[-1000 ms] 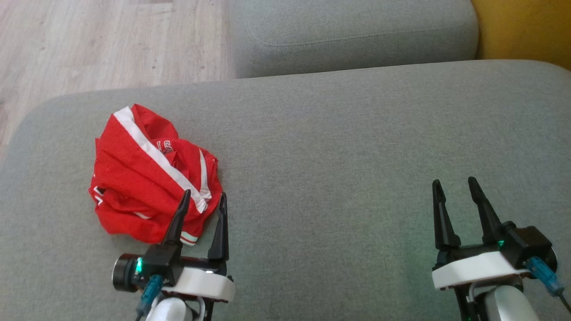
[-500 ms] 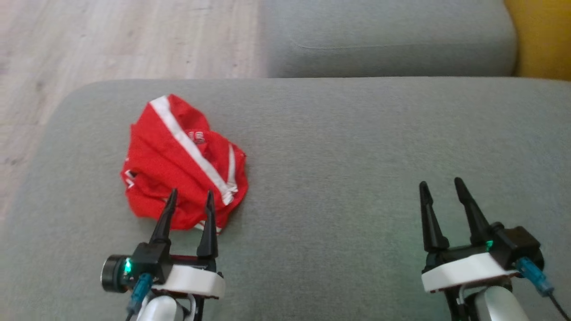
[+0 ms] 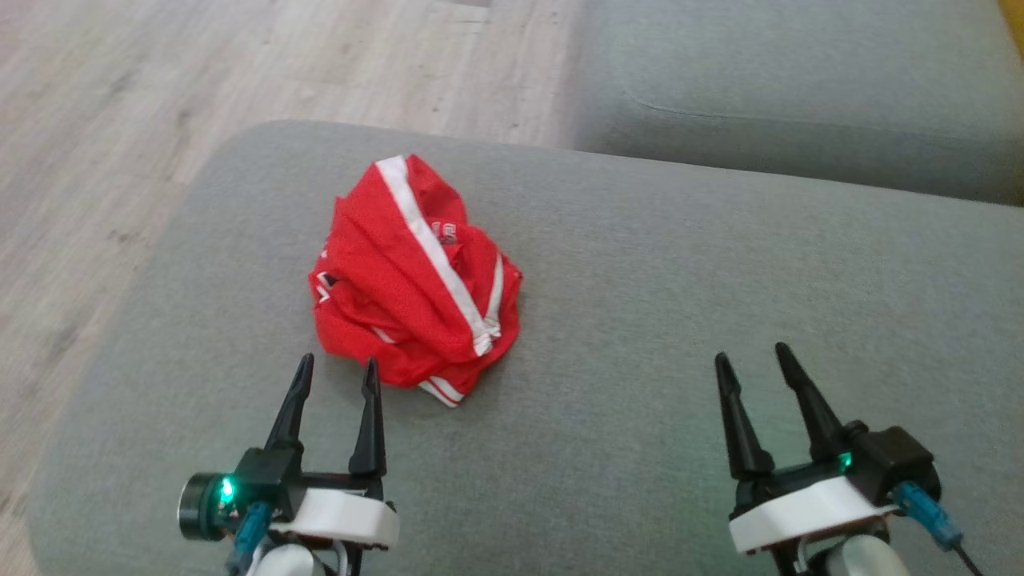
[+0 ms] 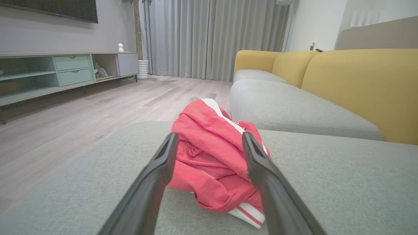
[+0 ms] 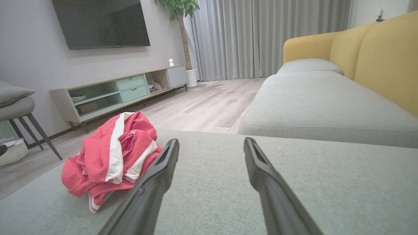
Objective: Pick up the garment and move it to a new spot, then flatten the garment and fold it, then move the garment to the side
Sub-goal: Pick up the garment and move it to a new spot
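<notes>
text | white lettering (image 3: 453, 234) on garment (image 3: 400, 296) | too crumpled to read

The crumpled garment (image 3: 400, 296) buries most of its white lettering (image 3: 450, 233) in folds, so it cannot be read, and in the left wrist view the left claw's (image 4: 209, 135) fingers (image 4: 259, 163) cover parts of its sides. The small white object (image 5: 170, 62) on the cabinet (image 5: 124, 91) is too small to tell, and the television (image 4: 52, 8) is cut by the top edge.
</notes>
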